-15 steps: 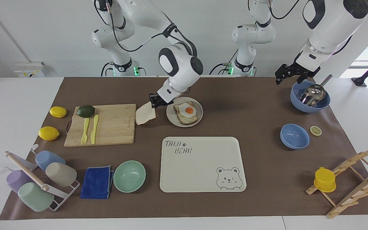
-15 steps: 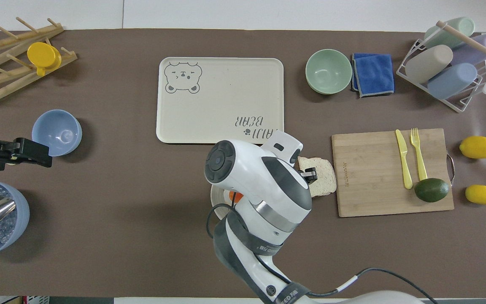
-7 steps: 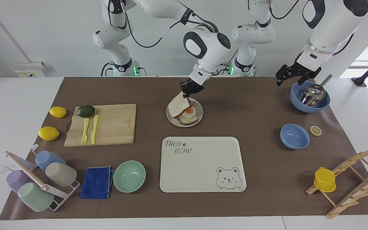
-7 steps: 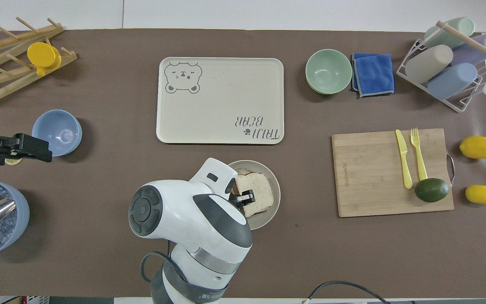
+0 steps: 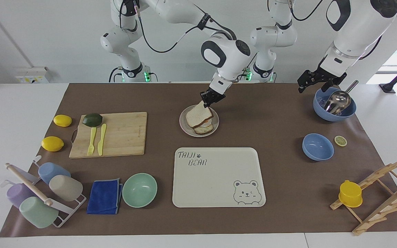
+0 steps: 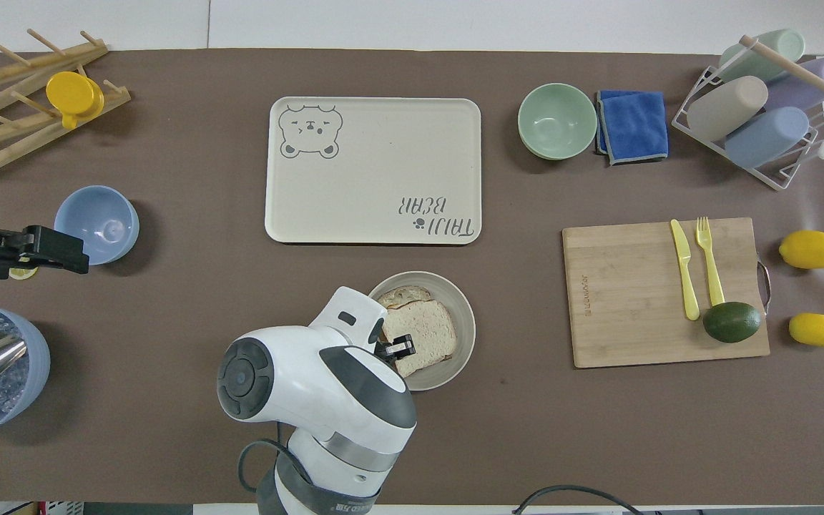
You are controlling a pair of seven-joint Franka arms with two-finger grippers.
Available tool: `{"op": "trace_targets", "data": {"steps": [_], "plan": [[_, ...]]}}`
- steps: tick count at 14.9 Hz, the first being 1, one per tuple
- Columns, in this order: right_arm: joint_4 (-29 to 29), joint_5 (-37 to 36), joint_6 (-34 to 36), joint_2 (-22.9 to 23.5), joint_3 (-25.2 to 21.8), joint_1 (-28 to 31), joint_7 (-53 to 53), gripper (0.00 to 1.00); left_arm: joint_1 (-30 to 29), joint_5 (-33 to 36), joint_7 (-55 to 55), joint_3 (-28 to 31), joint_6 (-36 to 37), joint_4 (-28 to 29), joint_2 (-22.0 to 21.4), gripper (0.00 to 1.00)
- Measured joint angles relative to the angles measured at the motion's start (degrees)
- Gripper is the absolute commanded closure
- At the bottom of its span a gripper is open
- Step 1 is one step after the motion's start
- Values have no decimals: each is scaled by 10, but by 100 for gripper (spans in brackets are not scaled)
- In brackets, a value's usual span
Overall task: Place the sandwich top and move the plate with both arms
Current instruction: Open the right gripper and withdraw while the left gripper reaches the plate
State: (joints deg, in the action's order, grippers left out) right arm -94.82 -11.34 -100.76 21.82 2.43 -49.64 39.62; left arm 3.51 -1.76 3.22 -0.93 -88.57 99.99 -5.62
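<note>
My right gripper (image 5: 208, 100) sits above centre in the facing view, over the plate (image 5: 184, 129), jaws pinched on a corner of the sandwich top (image 5: 198, 116). That slice lies tilted on the lower toast, its held corner raised; only the facing view shows this lift. In the overhead view my own wrist hides most of the right gripper (image 6: 399, 348), but there the sandwich top (image 6: 423, 330) shows for the most part, covering nearly all of the toast at lower centre of the frame, inside the plate (image 6: 466, 325). My left gripper (image 5: 309, 80) waits at the upper right of the facing view, over the rim of the blue bowl (image 5: 333, 113) with the metal scoop (image 5: 338, 100); its jaws are wide open. Farther off, below centre in the facing view, lies the bear tray (image 5: 215, 182).
</note>
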Motion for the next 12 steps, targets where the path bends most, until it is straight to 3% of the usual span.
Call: {"op": "trace_targets", "data": {"steps": [1, 2, 3, 8, 12], "plan": [[0, 17, -5, 0, -1, 0, 1, 49, 0, 0, 0, 0, -4, 3, 0, 0], [1, 28, -10, 0, -1, 1, 1, 18, 0, 0, 0, 0, -8, 7, 0, 0], [2, 34, -16, -1, -1, 1, 1, 0, 1, 0, 0, -1, -13, 12, 0, 0], [22, 45, -27, -33, -3, 33, 2, 0, 10, 0, 5, -3, -45, 46, -2, 0], [30, 66, 46, -126, -7, 156, -28, 0, 70, -21, 73, -5, -127, 109, -4, 0]]}}
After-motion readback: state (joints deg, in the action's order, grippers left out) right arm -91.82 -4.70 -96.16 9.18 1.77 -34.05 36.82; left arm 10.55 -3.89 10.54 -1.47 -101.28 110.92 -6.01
